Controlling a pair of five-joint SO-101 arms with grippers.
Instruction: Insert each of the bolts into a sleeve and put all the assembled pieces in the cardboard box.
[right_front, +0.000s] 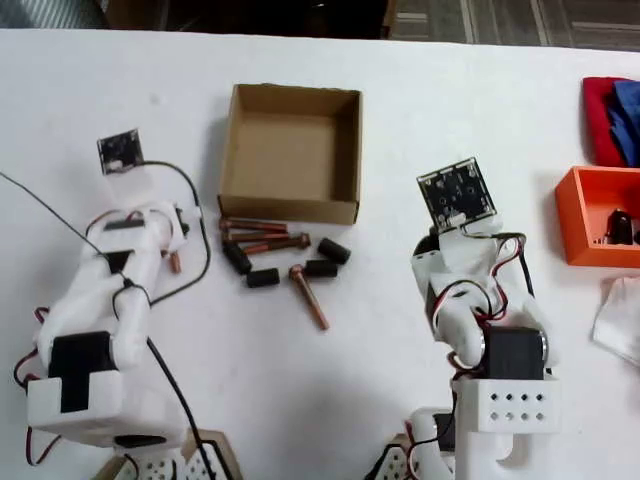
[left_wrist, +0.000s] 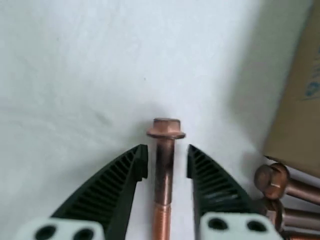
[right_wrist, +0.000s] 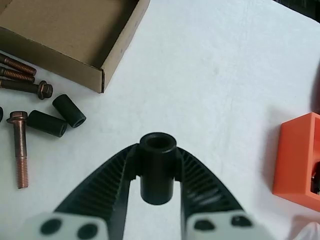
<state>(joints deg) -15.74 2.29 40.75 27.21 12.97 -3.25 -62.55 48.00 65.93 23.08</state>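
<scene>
High view: the cardboard box (right_front: 290, 208) is set between the arms. Loose bolts (right_front: 262, 233) and loose sleeves (right_front: 322, 259) are heaped just before it, near both arms.

Left wrist view: the left gripper (left_wrist: 167, 152) is narrowed about a bolt (left_wrist: 165, 131), head outward. There is no contact yet.

Right wrist view: the right gripper (right_wrist: 157, 152) is clamped on a sleeve (right_wrist: 158, 172), its bore exposed, presumably to receive the bolt.
</scene>
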